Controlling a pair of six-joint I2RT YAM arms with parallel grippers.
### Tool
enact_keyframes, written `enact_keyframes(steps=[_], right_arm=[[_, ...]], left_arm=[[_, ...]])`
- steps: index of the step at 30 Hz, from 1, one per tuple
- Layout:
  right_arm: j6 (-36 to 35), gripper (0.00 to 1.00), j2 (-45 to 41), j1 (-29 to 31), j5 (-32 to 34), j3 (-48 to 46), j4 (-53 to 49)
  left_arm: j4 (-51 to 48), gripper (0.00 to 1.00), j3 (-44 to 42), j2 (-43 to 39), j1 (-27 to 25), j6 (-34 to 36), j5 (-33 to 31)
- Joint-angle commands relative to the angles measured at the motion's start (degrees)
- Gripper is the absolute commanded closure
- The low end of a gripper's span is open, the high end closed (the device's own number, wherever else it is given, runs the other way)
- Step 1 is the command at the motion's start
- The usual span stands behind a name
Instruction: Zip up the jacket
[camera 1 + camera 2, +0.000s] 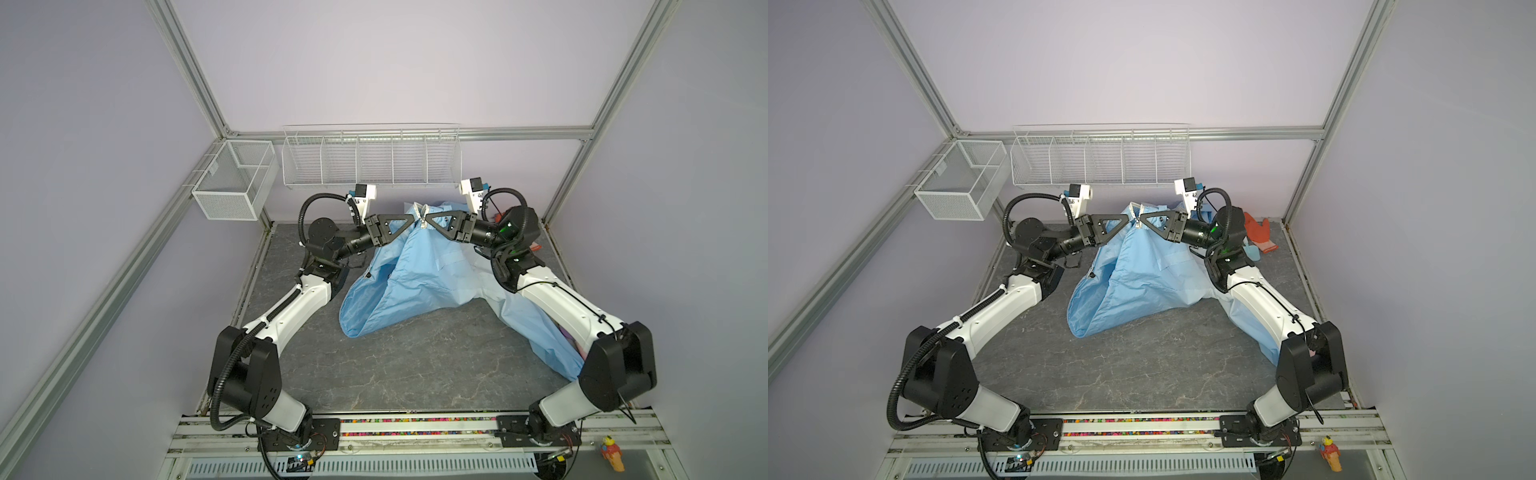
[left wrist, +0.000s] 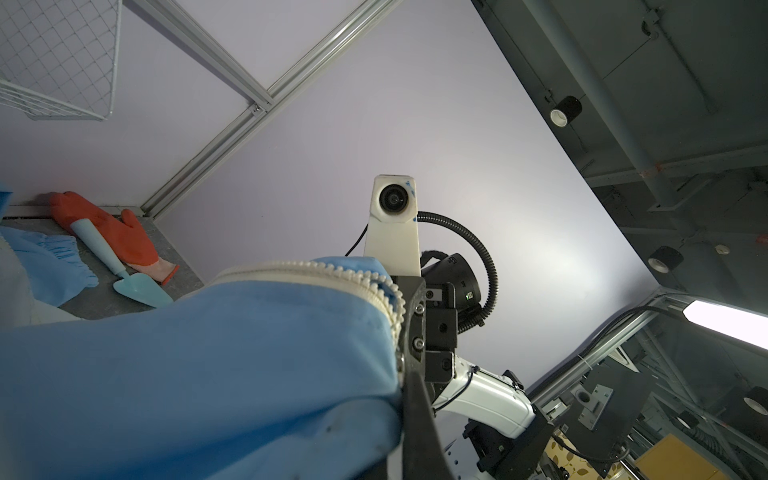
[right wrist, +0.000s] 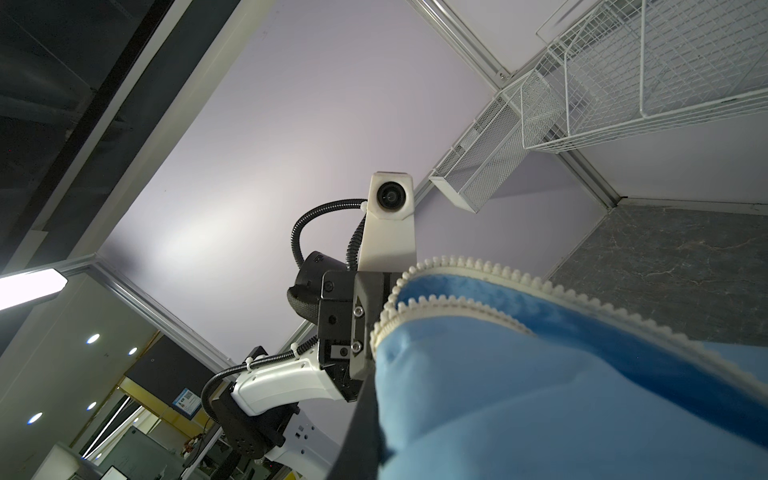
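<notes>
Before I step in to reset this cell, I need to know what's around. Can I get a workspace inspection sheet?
Surface: grey marbled tabletop.
Job's things: light-blue jacket raised at its zipper edge, rest draped on the tabletop; teeth there look unjoined.
Clutter: orange glove and pale-blue trowel in back right corner; toy figure at front right edge.
Grippers: left gripper and right gripper both shut on the jacket, tips nearly meeting.
Cables: black conduit loops at each wrist.
Surroundings: white wire baskets along the lilac walls; aluminium frame.
</notes>
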Motion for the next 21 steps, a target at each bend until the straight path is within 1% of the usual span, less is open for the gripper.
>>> enact_keyframes(steps=[1,14,21], right_arm=[[1.17,0.93,-0.31,0.28,-0.6,1.69,3.19],[2.13,0.93,1.24,0.22,0.57,3.7,3.61],[3.2,0.93,2.24,0.12,0.58,4.92,4.68]], left_arm=[[3.2,1.0,0.57,0.27,0.22,-1.05,0.29],[5.76,1.0,-0.37,0.37,0.24,-4.17,3.52],[3.36,1.0,-0.31,0.28,0.16,-4.22,5.82]])
